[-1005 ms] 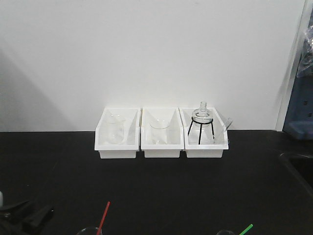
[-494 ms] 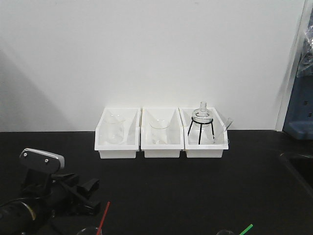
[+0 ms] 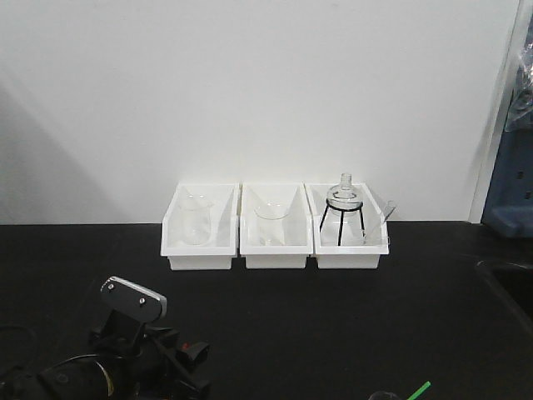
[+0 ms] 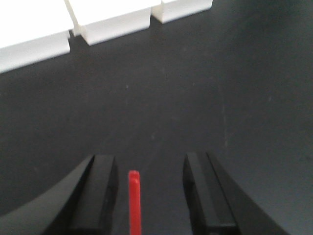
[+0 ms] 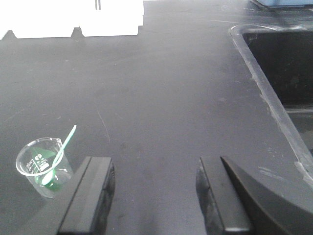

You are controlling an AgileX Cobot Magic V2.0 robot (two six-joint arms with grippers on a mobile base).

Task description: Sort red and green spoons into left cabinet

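Left gripper [image 4: 148,169] gapes wide, straddling the handle tip of the slim red plastic spoon [image 4: 134,200], lined up to pinch, seemingly not touching. Right gripper [image 5: 154,169] hangs unclenched too; the bright green plastic spoon [image 5: 64,147] leans in a small clear glass beaker [image 5: 29,171], near left of it.

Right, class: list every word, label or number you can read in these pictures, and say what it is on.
No text can be read.
Small beaker holding the green spoon: white printed marks, too blurred to read.
Glassware in the white bins: no legible marking.
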